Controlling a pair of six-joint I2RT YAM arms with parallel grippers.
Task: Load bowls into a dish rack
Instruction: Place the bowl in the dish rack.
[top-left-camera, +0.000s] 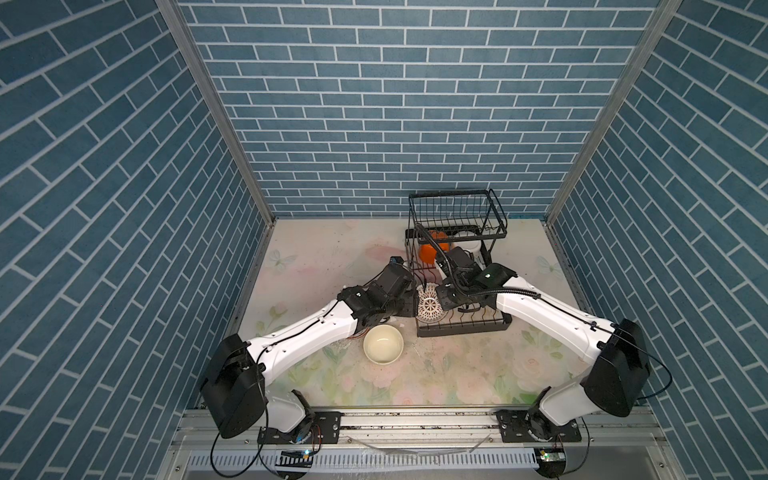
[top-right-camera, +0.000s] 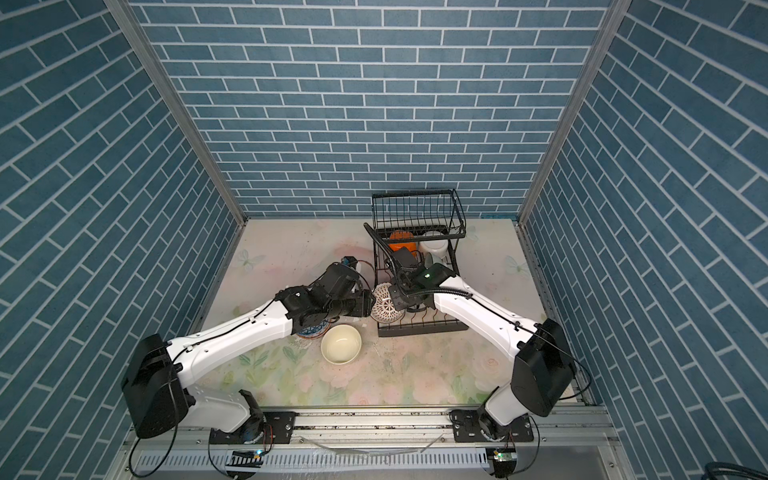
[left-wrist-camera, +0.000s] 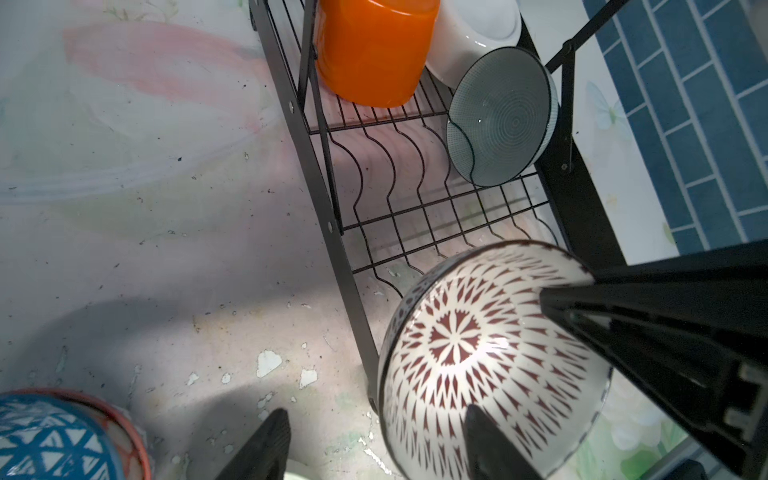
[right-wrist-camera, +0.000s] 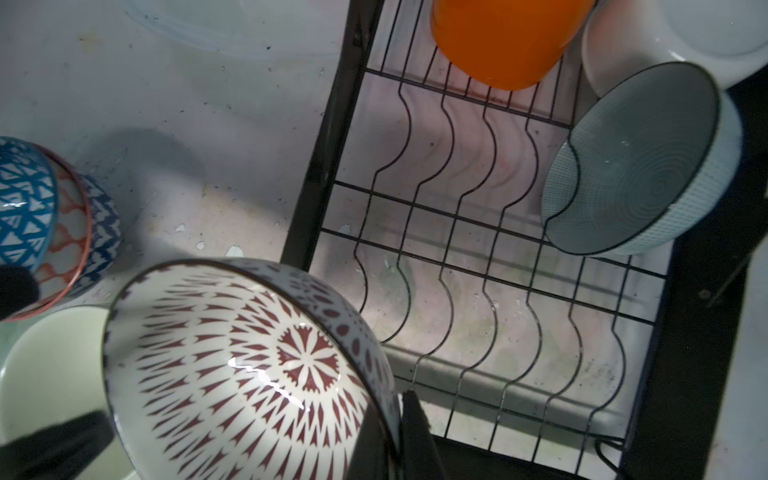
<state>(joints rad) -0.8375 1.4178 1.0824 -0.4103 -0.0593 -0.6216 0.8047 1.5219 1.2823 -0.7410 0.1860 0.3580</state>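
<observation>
Tabletop: the floral sheet lay before you inside blue brick-print walls.
Cream bowl: it stood upright on the table nearest you, not yet racked.
Blue-and-white bowl: it sat nested in another bowl beneath your left arm.
Left gripper: its fingers stood wide apart astride the patterned bowl's rim and gripped nothing.
Patterned bowl: it was tilted on edge at the rack's near left corner; contact with the wires could not be told.
Right gripper: it was pinched closed on that bowl's rim.
Handling: you could judge the glazed ceramic rigid, slick and easily chipped; the rim wall was the place to hold it.
Dish rack: its near slots were vacant.
Far end: the orange bowl, white bowl and grey ringed bowl stood there.
</observation>
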